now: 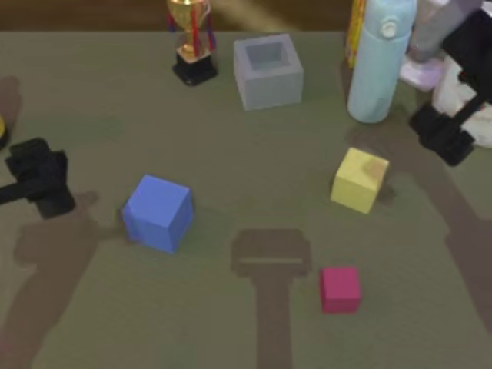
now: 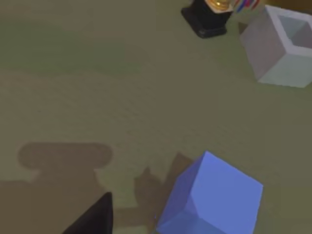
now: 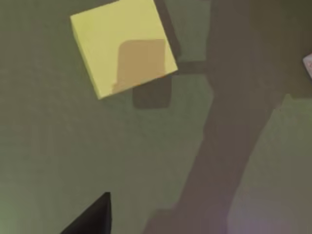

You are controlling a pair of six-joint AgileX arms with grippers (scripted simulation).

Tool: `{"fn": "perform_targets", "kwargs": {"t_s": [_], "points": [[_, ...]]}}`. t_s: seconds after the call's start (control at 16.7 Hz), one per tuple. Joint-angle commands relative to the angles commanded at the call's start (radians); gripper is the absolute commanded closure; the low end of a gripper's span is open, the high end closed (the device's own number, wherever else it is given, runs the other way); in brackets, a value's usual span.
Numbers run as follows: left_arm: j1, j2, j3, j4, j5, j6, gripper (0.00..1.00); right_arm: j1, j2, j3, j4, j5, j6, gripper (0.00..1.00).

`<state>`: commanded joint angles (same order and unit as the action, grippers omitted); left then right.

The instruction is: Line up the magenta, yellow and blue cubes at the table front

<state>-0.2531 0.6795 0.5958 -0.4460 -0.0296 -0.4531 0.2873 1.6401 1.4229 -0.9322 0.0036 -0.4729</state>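
The magenta cube [image 1: 340, 289] sits nearest the front edge of the olive desk [image 1: 115, 323], right of centre, resting flat and apart from everything else. Behind it and to the left, the blue cube [image 1: 157, 212] stands turned at an angle on the left half of the desk; the left wrist view shows it [image 2: 214, 197] close below the camera with bare desk all around. Farther back on the right, the yellow cube [image 1: 359, 180] lies also turned at an angle, well apart from the magenta one; in the right wrist view [image 3: 124, 46] a shadow falls across its top face.

The left pincer [image 1: 38, 178] hovers near the left edge, just beside the blue cube but not touching it; whether its fingers are spread or pressed together cannot be told. The right pincer [image 1: 443, 133] hangs at the right edge, behind and right of the yellow cube, holding nothing; its finger state cannot be told either.

Along the back stand a grey hollow box [image 1: 267, 71], a gold trophy on a black base [image 1: 192, 42] to its left, and a pale blue bottle [image 1: 380, 58] to its right.
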Motion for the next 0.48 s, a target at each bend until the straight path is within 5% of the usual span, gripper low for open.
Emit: {"fn": "perform_targets", "kwargs": {"t_s": [0.48], "points": [[0.233, -0.565, -0.510, 0.367, 0.023, 0.370, 0.00, 0.102, 0.572, 0.524, -0.319, 0.001, -0.168, 0.00]]}}
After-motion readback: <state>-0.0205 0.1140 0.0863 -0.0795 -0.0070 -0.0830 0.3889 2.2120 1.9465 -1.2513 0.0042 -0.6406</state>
